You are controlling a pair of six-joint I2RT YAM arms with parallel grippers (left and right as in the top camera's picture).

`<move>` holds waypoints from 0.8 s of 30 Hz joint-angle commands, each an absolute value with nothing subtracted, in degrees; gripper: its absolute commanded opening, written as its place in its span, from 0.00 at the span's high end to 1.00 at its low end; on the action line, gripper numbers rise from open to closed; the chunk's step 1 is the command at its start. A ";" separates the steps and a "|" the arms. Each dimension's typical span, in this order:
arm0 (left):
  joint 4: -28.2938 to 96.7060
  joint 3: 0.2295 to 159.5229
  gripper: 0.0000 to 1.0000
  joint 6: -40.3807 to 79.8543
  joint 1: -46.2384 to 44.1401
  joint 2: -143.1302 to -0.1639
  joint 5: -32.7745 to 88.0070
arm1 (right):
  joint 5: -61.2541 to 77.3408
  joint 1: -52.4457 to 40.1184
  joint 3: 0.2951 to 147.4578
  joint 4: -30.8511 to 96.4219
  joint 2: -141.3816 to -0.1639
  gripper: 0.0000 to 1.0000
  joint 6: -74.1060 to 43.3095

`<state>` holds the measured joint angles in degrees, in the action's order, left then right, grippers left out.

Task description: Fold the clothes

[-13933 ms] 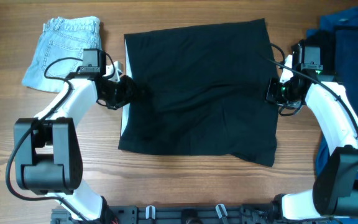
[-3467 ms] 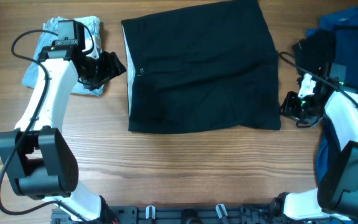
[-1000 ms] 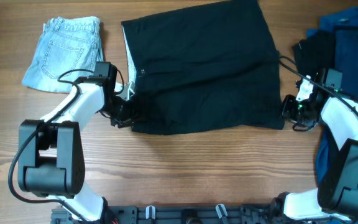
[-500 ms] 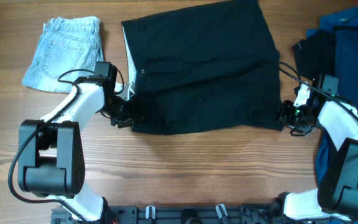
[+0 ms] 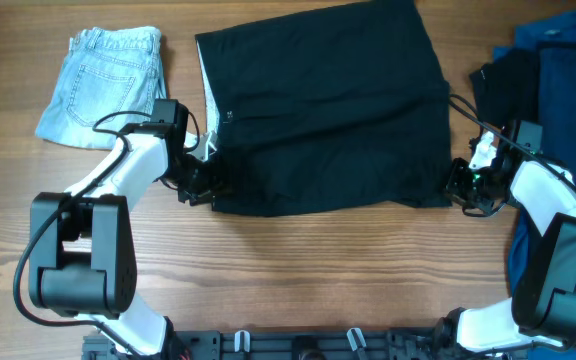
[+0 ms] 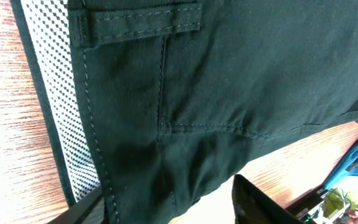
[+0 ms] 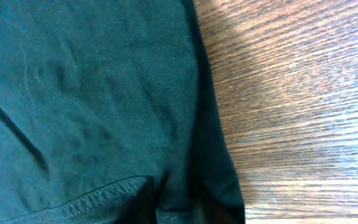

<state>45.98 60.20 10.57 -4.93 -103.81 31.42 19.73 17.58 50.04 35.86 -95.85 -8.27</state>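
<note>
Squarely in the upper middle of the overhead view, the black garment [image 5: 328, 110] lies folded flat on the table [image 5: 298, 270]. A tiny pale mark [image 5: 226, 116] near its left edge is too small to read. The left wrist view shows only plain stitching, a sewn strip [image 6: 145, 22] and pale checked mesh lining [image 6: 55, 93] along the edge.

The left pincer [image 5: 200, 185] sits at the garment's lower left corner. Its fingers stand apart on either side of the flat cloth, not pinching it. The right pincer [image 5: 458, 188] is at the lower right corner, its fingers drawn close together on the garment's bunched edge beside the stitched hem [image 7: 98, 196].

Denim shorts [image 5: 103, 85] lie folded at the upper left, apart from the garment. A black piece [image 5: 503, 85] and dark-blue pieces [image 5: 573, 90] sit at the right edge.
</note>
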 commanded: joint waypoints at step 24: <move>48.23 59.88 0.81 11.22 -0.25 -104.20 29.30 | 9.04 20.53 52.16 34.74 -96.33 0.96 -2.98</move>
<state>46.19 60.20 14.04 -0.16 -103.81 21.89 8.14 20.36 51.05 34.79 -95.85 -3.79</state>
